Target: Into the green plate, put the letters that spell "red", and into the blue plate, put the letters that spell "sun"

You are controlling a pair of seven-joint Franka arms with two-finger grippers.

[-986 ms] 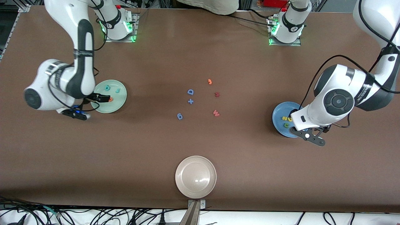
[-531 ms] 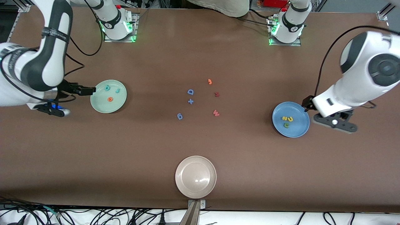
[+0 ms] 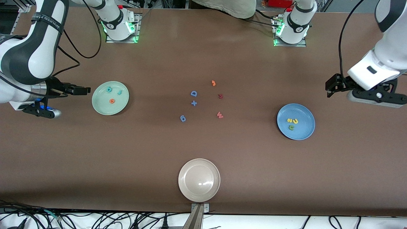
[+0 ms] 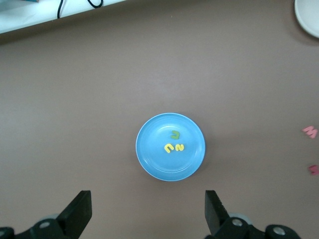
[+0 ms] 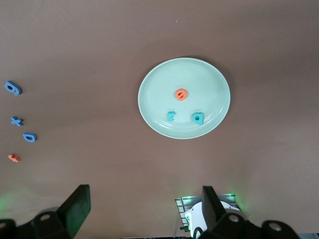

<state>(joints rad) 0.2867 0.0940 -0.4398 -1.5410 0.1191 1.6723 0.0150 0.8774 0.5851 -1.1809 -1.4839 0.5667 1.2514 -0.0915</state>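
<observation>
The green plate (image 3: 101, 105) (image 5: 159, 84) holds a teal "d" (image 3: 109, 89) (image 5: 198, 117), a teal "r" (image 3: 120, 92) (image 5: 171, 116) and an orange "e" (image 3: 112, 101) (image 5: 182, 94). In the blue plate (image 3: 303, 130) (image 4: 152, 159) lie a yellow "u" (image 3: 289, 120) (image 4: 169, 148), a yellow "n" (image 3: 295, 121) (image 4: 180, 147) and a green "s" (image 3: 291, 127) (image 4: 174, 134). My right gripper (image 3: 84, 90) (image 5: 144, 201) hangs open and empty over bare table beside the green plate. Over bare table beside the blue plate, my left gripper (image 3: 330, 86) (image 4: 147, 211) is open and empty too.
Loose foam pieces lie mid-table: an orange 3 (image 3: 213, 83), a blue D (image 3: 193, 93), a blue plus (image 3: 194, 103), a blue round piece (image 3: 182, 118), a red W (image 3: 219, 114) and a dark red piece (image 3: 220, 95). A beige plate (image 3: 190, 187) sits near the front edge.
Both grippers have lifted off their plates and drawn back toward their own ends of the table. The orange "e" stays in the green plate where the right gripper was.
</observation>
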